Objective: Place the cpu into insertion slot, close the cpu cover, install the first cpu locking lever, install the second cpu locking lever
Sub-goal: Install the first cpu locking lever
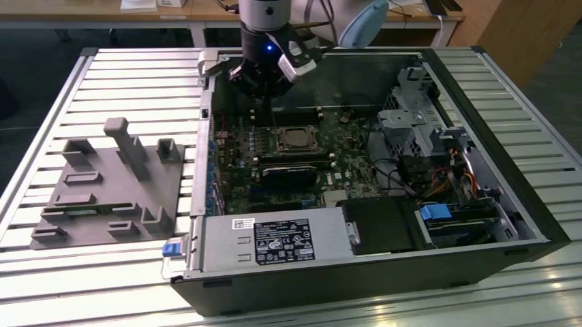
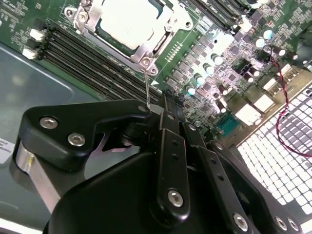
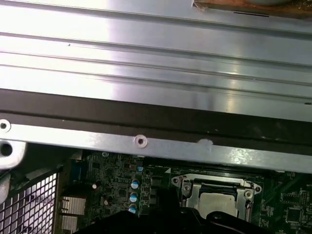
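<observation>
Where the work lies: inside the computer case, laid open on the slatted table.
Lie of the motherboard: exposed on the case floor, with the insertion slot near its middle.
State of the gripper: hung low over the board just beside the slot; it is pinched shut.
Lie of the cpu cover: judged to be folded flat around the chip.
Place of the cpu: seated in the slot, framed by the cover.
Stand of the locking lever: a thin wire raised from the slot's corner, its free end reaching the gripper.
Step in hand: a lever is judged to be handled.
Care needed: the wire should be swung along its own arc and eased sideways only at the end, so that it is caught under its hook; the cover should be kept flat.
</observation>
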You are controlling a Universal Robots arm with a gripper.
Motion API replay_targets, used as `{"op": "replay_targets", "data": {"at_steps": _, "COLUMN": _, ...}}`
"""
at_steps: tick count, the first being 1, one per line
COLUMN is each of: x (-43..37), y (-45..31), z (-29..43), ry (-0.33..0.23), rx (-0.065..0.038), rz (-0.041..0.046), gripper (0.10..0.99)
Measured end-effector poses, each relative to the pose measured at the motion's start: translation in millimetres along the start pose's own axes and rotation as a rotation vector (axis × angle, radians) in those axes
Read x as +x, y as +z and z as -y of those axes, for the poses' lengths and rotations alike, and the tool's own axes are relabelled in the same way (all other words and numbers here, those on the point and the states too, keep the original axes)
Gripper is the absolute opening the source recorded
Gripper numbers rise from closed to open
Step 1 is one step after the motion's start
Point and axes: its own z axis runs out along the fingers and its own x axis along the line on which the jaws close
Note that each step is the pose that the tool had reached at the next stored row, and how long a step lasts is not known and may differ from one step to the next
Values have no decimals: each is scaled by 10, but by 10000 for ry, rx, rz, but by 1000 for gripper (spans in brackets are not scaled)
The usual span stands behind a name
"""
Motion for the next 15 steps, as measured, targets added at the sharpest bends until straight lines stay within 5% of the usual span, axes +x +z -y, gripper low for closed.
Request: {"op": "replay_targets", "data": {"at_steps": 15, "x": -271, "y": 15, "z": 2, "ry": 75, "rx": 1, "rz": 1, "gripper": 106}}
